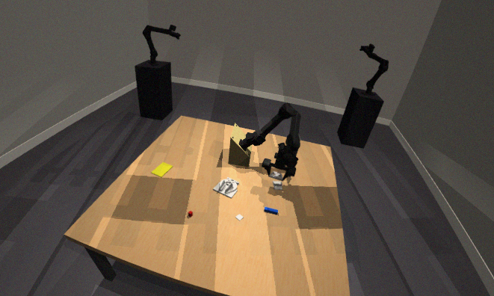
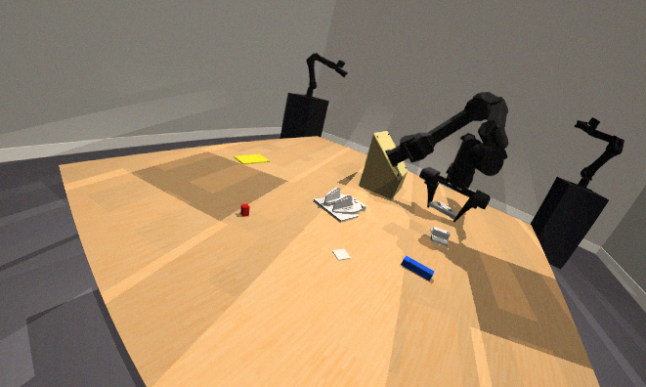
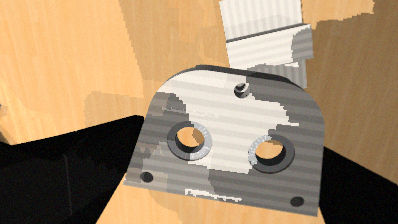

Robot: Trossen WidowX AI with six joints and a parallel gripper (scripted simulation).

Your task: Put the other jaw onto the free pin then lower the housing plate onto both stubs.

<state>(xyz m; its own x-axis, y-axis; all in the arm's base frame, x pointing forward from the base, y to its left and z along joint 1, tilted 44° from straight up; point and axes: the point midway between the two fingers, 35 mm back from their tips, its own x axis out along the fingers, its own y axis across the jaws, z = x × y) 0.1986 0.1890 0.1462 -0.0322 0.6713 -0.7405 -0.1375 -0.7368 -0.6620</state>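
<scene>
My gripper [image 1: 276, 177] [image 2: 442, 213] [image 3: 225, 139] is shut on the light grey housing plate [image 1: 276, 174] [image 2: 445, 210] [image 3: 225, 120], its fingers at the plate's two sides. The plate hangs above the table, clear of the small light block-like stand [image 1: 277, 185] [image 2: 440, 236] [image 3: 265, 45]. Two holes show through it in the wrist view. The white base [image 1: 229, 194] [image 2: 341, 218] lies left of the gripper in the top and exterior views. On it one jaw [image 2: 332, 196] stands beside the other jaw [image 2: 343, 204]. Pins, stubs and tooth mesh are too small to tell.
A tan wedge [image 1: 239, 155] [image 2: 380, 171] stands behind the base, beside the arm. A blue bar [image 1: 270, 211] [image 2: 417, 268], a small white square [image 1: 239, 217] [image 2: 341, 254], a red piece [image 1: 190, 214] [image 2: 244, 210] and a yellow pad [image 1: 162, 170] [image 2: 251, 159] lie on the table.
</scene>
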